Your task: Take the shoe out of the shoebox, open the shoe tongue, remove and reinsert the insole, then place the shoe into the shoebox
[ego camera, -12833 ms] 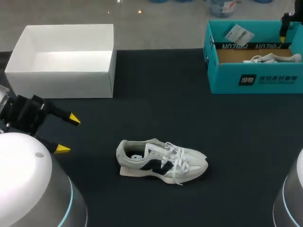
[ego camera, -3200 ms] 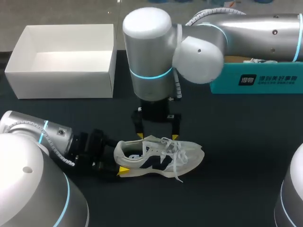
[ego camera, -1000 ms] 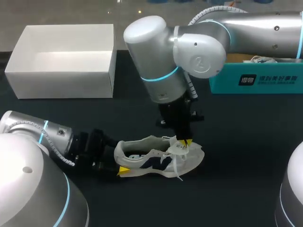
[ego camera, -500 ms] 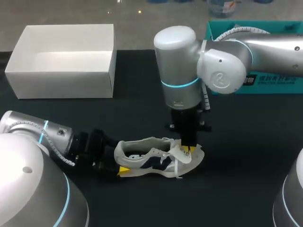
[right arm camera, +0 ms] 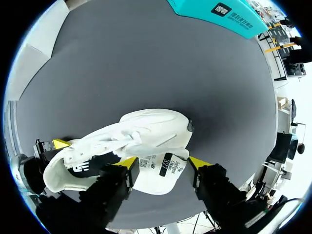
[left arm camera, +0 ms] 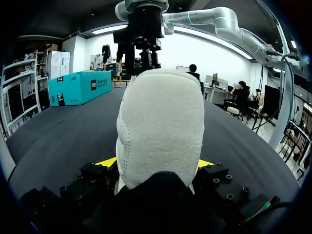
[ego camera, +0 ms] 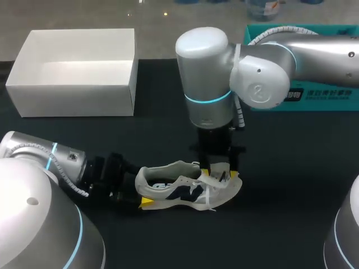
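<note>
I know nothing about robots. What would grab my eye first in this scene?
A white shoe sits mid-front on the dark table. The left jaws are clamped on its heel, while the right jaws hang spread above it, one on either side of the pulled-up tongue. Behind it stand an open white box at the back left and a teal shoebox at the back right.

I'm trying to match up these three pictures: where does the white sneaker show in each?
Head view: sneaker in the near middle of the table, under the right gripper.
Left wrist view: its heel fills the middle, between the left gripper's fingers.
Right wrist view: sneaker just ahead of the right gripper, tongue between its fingers.
Shared landmark: the teal shoebox.
</note>
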`<action>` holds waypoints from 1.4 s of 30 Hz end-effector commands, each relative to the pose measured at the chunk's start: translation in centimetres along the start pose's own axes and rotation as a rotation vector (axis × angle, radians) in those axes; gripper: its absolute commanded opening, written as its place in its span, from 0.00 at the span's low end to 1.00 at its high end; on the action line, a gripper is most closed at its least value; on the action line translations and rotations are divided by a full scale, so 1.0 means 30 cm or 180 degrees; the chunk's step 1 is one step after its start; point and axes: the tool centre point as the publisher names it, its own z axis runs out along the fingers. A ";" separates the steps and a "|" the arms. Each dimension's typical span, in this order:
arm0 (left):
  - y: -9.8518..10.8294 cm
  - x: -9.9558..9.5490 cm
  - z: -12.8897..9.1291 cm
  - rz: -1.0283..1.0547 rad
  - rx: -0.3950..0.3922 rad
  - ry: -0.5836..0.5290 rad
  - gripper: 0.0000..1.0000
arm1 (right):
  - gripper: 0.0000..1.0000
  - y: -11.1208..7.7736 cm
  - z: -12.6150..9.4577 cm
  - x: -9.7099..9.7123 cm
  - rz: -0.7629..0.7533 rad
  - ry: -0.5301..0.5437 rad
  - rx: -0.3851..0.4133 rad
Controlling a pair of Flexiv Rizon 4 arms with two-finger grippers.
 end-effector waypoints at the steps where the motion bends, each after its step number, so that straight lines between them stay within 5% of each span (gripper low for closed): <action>1: 0.005 0.003 0.007 0.0001 0.0001 -0.0011 0.00 | 1.00 -0.037 -0.101 0.034 0.0593 -0.0068 -0.0428; 11: 0.005 0.003 0.007 0.0001 0.0001 -0.0011 0.00 | 1.00 -0.026 -0.245 0.111 -0.0124 0.0286 -0.0996; 15: 0.005 0.003 0.007 0.0001 0.0001 -0.0011 0.00 | 1.00 -0.016 -0.281 0.156 -0.0749 0.0529 -0.1115; 23: 0.005 0.003 0.007 0.0001 0.0001 -0.0011 0.00 | 1.00 0.005 -0.257 0.275 -0.2404 0.0680 -0.0988; 36: 0.005 0.003 0.007 0.0001 0.0001 -0.0011 0.00 | 1.00 0.002 -0.249 0.289 -0.2339 0.0606 -0.0889; 42: 0.005 0.003 0.007 0.0001 0.0001 -0.0011 0.00 | 1.00 0.013 -0.215 0.283 -0.3397 0.1021 -0.1469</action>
